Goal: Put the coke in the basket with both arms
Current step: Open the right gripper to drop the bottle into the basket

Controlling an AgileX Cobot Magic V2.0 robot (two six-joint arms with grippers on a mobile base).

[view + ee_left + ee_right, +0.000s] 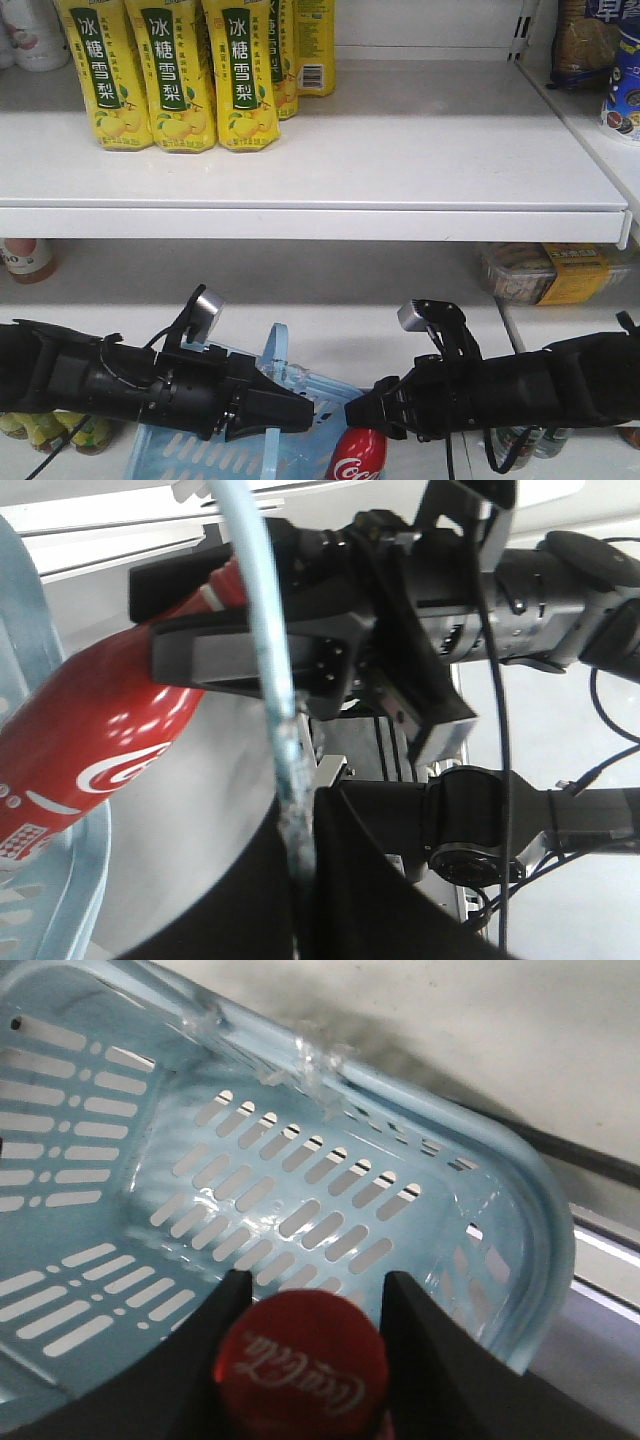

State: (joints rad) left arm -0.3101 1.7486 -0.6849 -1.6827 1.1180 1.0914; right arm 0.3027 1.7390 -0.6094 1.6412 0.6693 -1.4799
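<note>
We have the right gripper clamped on the coke at the cap end: in the right wrist view the red cap with its white script sits squeezed between the two black fingers, touching both. The bottle hangs tilted over the light blue basket, its red label low at the bottom edge of the front view, just right of the basket's near corner. From the left wrist view we see the same bottle slanting from the right gripper down toward the basket rim; whether the bottle's base touches the basket floor we cannot tell. The right wrist camera looks straight down into the slotted basket interior. Our left gripper points toward the right one, tips nearly meeting it above the basket, with the hoop handle rising just behind it. The left pincer is closed; its tips are dark and overlapped in the front view, and its own camera shows the handle strap running right across the lens. Yellow drink cartons stand on the white shelf above both arms.
</note>
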